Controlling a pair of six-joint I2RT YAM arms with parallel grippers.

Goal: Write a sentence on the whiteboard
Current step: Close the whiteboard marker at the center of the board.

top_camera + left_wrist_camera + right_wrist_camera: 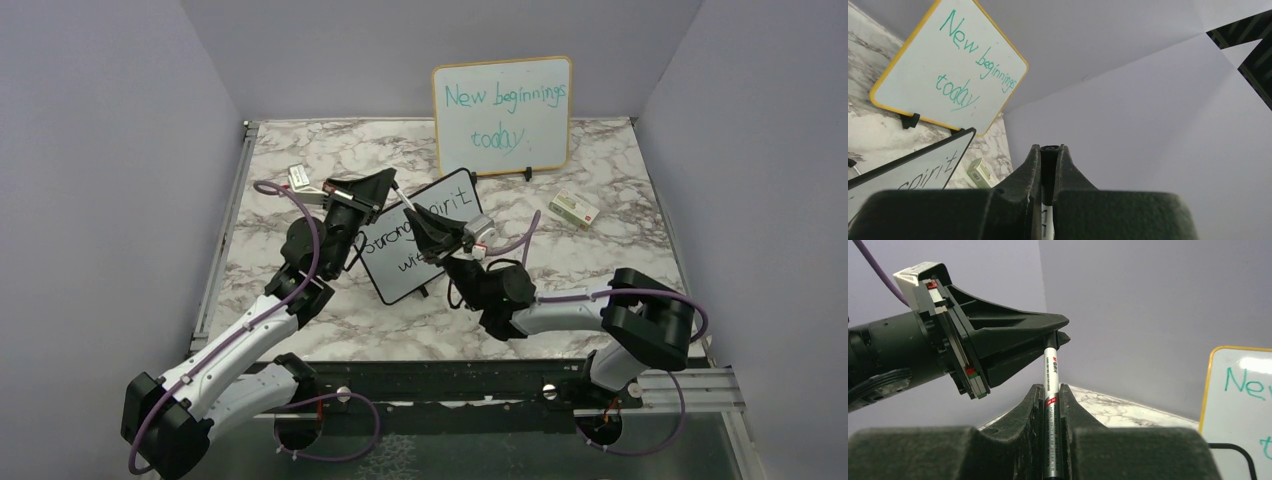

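The small black-framed whiteboard [420, 240] lies tilted in the middle of the marble table, with black handwriting reading "Strong spirit" and the start of a second line. Part of it shows in the left wrist view [918, 167]. A white marker [405, 200] is held above the board by both grippers. My left gripper [390, 182] is shut on its black end [1049, 165]. My right gripper [420, 215] is shut on its barrel [1051, 390]. In the right wrist view, the left gripper [1055, 337] sits just above my right fingers [1034, 400].
A larger wood-framed board [503, 115] with teal writing "New beginnings today" stands at the back; it also shows in the left wrist view [948, 65]. A small green and white box [573, 208] lies right of the whiteboard. Purple walls enclose the table on three sides.
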